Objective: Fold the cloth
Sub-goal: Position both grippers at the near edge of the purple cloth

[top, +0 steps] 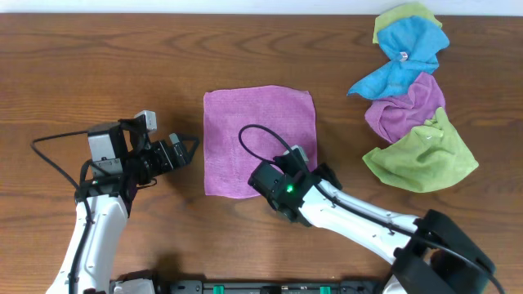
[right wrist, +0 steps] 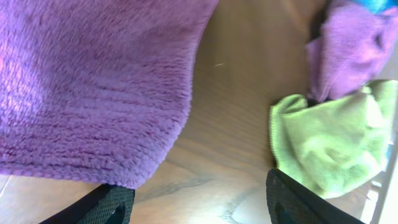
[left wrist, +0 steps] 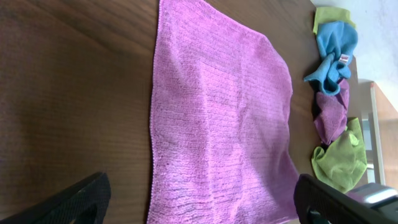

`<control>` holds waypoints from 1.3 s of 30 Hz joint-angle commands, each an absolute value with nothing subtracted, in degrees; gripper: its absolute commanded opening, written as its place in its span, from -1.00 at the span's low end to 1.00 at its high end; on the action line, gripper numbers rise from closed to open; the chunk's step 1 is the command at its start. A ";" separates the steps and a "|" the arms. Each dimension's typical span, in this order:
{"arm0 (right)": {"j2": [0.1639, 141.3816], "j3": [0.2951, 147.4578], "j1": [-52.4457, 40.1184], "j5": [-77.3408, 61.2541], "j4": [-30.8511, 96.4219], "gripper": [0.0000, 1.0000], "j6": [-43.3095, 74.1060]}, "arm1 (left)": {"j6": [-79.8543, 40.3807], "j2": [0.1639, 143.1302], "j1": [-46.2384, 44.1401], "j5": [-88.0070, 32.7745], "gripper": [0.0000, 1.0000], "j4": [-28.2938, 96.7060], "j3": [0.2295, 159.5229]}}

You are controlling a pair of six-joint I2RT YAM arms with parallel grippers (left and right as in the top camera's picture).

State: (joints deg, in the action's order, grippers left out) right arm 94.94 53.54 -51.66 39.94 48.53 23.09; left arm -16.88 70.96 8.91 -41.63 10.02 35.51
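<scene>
Cloth (top: 257, 135) lies flat, nearly square, without a clear long axis. Left gripper (left wrist: 199, 190) and right gripper (right wrist: 199, 190) are both open.

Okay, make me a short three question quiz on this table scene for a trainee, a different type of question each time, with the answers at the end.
1. True or false: the vivid purple square microfibre cloth is already folded in half.
2. Multiple choice: at the right of the overhead view, what lies between the crumpled blue microfibre cloth and the large crumpled lime-green microfibre cloth?
A. a duller mauve microfibre cloth
B. a white towel
C. a yellow sponge
3. Fill in: the left end effector and the right end effector both have their jaws ____.

Key:
1. False; it lies flat and spread out.
2. A.
3. Open.
</scene>
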 commanded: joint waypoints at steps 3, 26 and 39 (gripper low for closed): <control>95.26 54.76 -51.18 46.92 50.85 0.36 27.42 | -16.21 70.37 9.08 -41.74 0.91 10.24 36.53; 93.82 55.51 -44.51 32.84 56.97 0.33 37.65 | -8.78 70.37 3.99 -36.84 0.91 18.33 36.56; 81.17 55.48 -23.97 0.99 48.03 0.12 22.02 | -10.68 70.37 -21.76 2.09 0.91 33.80 44.58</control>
